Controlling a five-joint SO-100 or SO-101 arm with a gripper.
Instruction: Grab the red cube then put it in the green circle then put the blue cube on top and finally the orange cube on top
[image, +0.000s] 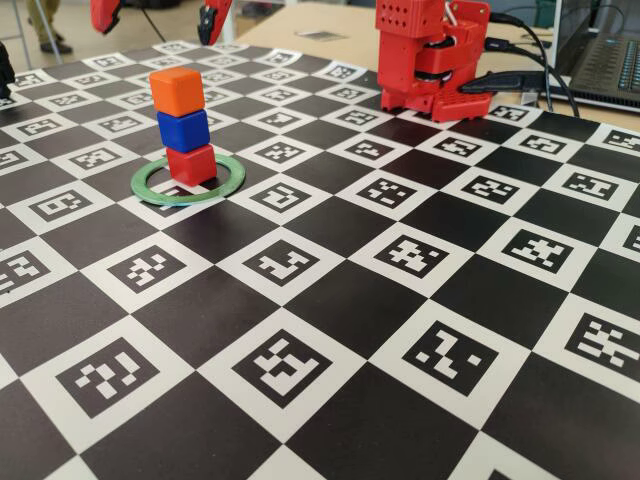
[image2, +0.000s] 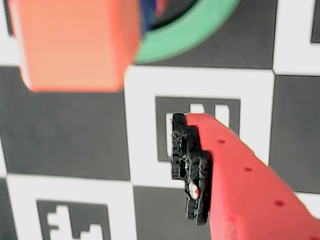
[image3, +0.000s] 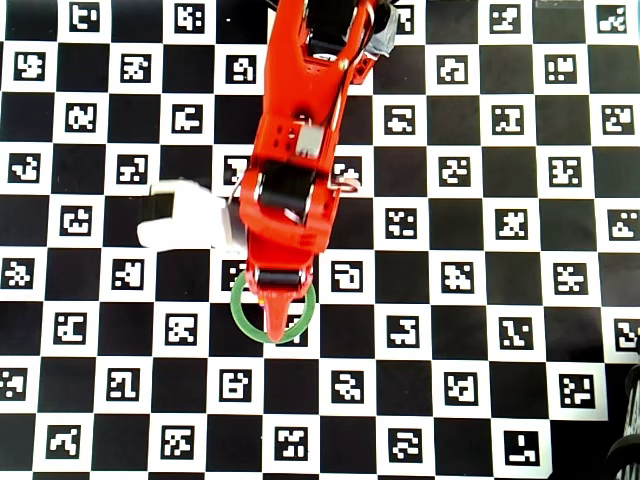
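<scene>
Overhead, my arm (image3: 290, 170) hides the stack and part of the ring (image3: 240, 318). Wrist view: orange cube (image2: 75, 42) blurred, cut by top edge; I can't see the second finger.

My work surface a black-and-white checkerboard mat (image: 330, 300) printed with square markers, a pale wooden tabletop (image: 300, 25) behind it, my laptop (image: 605, 60) at the far right with dark cables (image: 530, 60) trailing beside it, even bright light overall
</scene>
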